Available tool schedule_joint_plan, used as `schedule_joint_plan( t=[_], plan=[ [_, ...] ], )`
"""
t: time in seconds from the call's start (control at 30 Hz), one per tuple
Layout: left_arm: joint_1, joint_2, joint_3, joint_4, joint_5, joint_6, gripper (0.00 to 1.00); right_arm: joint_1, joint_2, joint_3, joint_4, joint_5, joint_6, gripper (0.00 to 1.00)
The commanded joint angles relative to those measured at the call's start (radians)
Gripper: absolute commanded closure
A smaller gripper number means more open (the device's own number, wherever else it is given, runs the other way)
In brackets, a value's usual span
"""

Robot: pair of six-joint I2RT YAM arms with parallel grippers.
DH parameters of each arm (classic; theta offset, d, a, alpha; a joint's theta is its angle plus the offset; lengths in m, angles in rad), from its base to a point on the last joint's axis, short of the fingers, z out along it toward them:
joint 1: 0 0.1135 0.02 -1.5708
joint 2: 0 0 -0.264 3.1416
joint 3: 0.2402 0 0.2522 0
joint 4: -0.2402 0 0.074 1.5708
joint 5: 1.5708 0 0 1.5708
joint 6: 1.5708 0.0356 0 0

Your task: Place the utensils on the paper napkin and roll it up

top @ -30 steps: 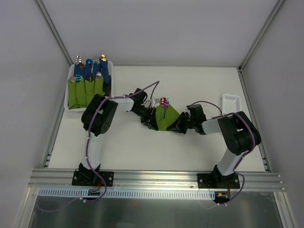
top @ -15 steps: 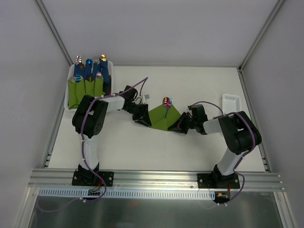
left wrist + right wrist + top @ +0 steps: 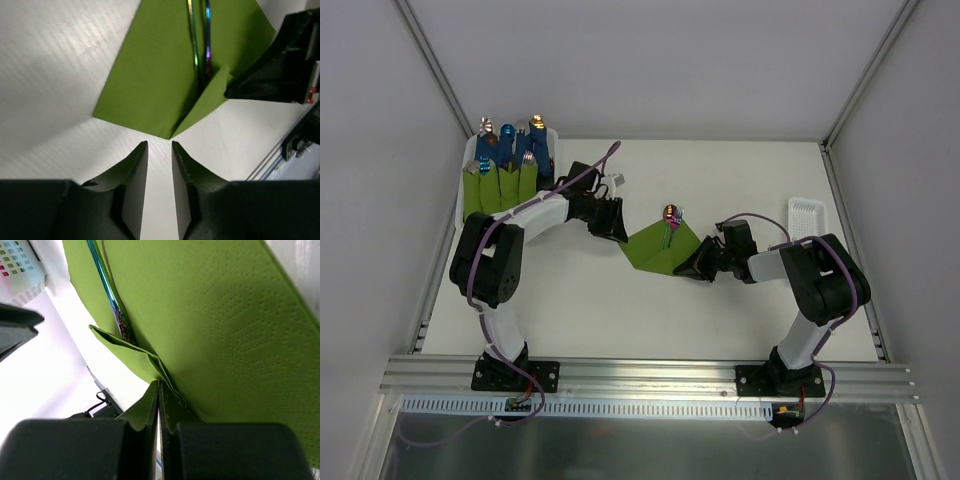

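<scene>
Right arm [image 3: 817, 272] low (pincer [image 3: 158, 389] on napkin [image 3: 225, 330])

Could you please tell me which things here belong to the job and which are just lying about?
Job: napkin; utensils lying on it.
Lying about: rolled bundles in the bin; white tray.

One olive-green paper napkin [image 3: 655, 247]. Two slim iridescent utensils [image 3: 207, 30]. Four rolled green bundles [image 3: 500, 190] with rolled blue bundles behind them. One white bin [image 3: 461, 205]. One small white tray [image 3: 803, 215].
</scene>
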Motion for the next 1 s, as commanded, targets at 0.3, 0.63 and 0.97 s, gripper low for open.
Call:
schedule_joint_plan(
  t=[0.3, 0.63, 0.97],
  plan=[
    [-0.071, 0.094, 0.060, 0.098, 0.447, -0.030, 0.80, -0.013, -0.002, 0.003, -0.080, 0.048, -0.055, 0.97],
    [-0.136, 0.186, 0.063, 0.162, 0.366, -0.097, 0.82, -0.014, -0.005, 0.049, -0.145, 0.042, -0.090, 0.96],
    [-0.131, 0.280, 0.092, 0.172, 0.288, -0.148, 0.85, -0.021, -0.020, 0.084, -0.203, 0.027, -0.132, 0.94]
  ],
)
